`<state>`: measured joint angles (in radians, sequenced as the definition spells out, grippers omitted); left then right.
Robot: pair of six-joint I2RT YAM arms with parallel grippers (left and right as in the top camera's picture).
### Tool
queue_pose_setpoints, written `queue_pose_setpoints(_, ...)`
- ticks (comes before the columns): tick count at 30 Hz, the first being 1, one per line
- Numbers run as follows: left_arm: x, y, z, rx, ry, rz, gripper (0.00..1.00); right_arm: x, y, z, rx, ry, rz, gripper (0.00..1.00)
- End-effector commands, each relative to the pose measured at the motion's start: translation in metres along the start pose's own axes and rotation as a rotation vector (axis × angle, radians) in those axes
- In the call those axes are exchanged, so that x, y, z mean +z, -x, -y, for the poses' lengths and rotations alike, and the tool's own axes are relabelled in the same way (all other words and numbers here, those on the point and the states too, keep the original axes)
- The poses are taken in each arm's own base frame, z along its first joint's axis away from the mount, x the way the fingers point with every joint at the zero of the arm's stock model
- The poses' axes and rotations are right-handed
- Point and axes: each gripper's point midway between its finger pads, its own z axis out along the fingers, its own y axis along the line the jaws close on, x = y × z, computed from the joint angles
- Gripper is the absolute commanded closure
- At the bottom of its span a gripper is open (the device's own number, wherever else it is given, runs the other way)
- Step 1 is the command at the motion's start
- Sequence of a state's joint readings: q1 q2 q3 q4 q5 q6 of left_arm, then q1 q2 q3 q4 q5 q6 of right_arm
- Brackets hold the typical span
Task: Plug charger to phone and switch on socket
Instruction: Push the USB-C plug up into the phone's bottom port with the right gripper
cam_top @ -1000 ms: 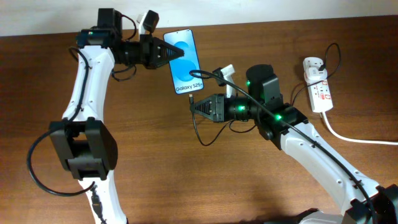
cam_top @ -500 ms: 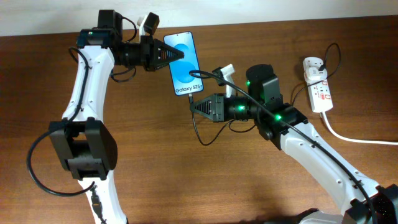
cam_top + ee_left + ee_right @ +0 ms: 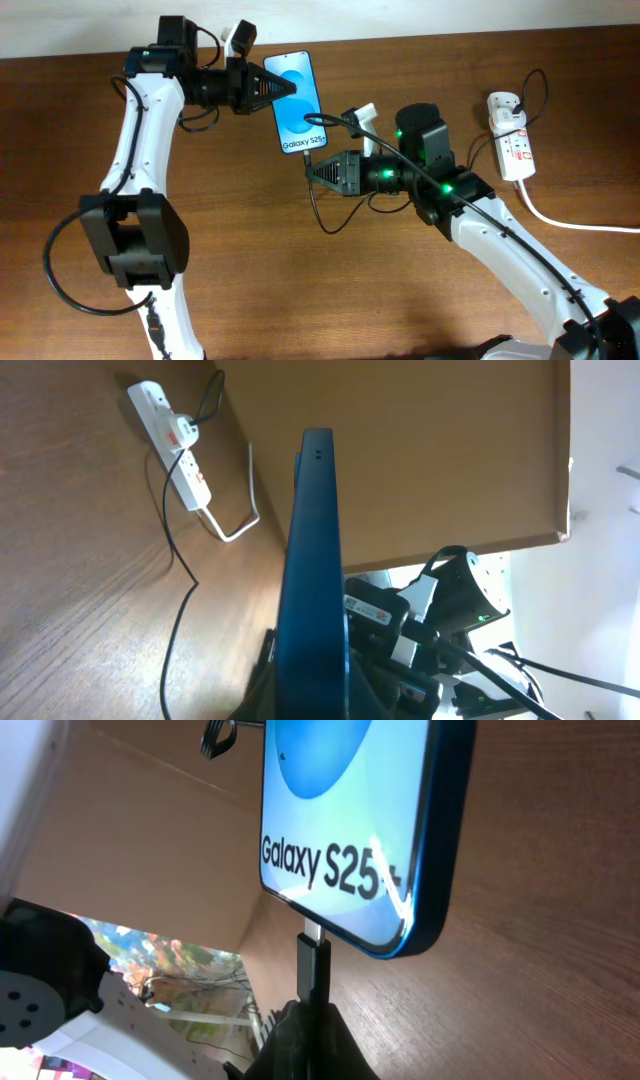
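Over on the left, one arm reaches across and its left fingers (image 3: pixel 268 88) are clamped on the left edge of the one phone (image 3: pixel 303 110). They hold it up off the tabletop (image 3: pixel 240 250), blue screen facing up, "Galaxy S25+" printed at its near end. In the left wrist view the phone is edge-on, rising straight out from between those fingers.

Into the middle now: one charger (image 3: pixel 318 212), a thin black cable hanging in a loop above the tabletop below the phone. Its connector (image 3: pixel 313 965) is pinched tight in the right fingers (image 3: pixel 330 172). The right wrist view shows the connector lined up with the phone's bottom edge, its silver tip meeting that edge and a sliver of metal showing.

Further right, well apart from the phone, is one socket (image 3: pixel 512 140), a white power strip lying flat with red marks. One white plug (image 3: pixel 505 105) sits in its far end, and one thick white cord (image 3: pixel 570 222) runs off to the right.
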<state>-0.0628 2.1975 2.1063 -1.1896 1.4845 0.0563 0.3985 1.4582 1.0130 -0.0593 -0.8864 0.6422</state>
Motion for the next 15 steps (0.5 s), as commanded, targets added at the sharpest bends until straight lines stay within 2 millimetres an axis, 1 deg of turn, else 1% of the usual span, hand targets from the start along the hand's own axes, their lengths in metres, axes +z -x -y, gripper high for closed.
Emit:
queue_pose_setpoints(1, 0.008, -0.001, 0.012, 0.023, -0.023, -0.016, 1.0, 0.002, 0.002, 0.005, -0.045, -0.026, 0.017, 0.96)
queue_pose_setpoints(7, 0.008, -0.002, 0.011, 0.018, -0.018, -0.017, 1.0, -0.007, 0.008, 0.016, -0.035, -0.053, 0.034, 0.96)
queue_pose_setpoints(12, 0.009, -0.002, 0.011, 0.018, -0.018, -0.018, 1.0, -0.012, 0.013, 0.02, -0.031, -0.058, 0.051, 0.96)
queue_pose_setpoints(15, 0.009, -0.002, 0.011, 0.018, -0.018, -0.018, 1.0, -0.013, 0.016, 0.018, -0.043, -0.053, 0.06, 0.96)
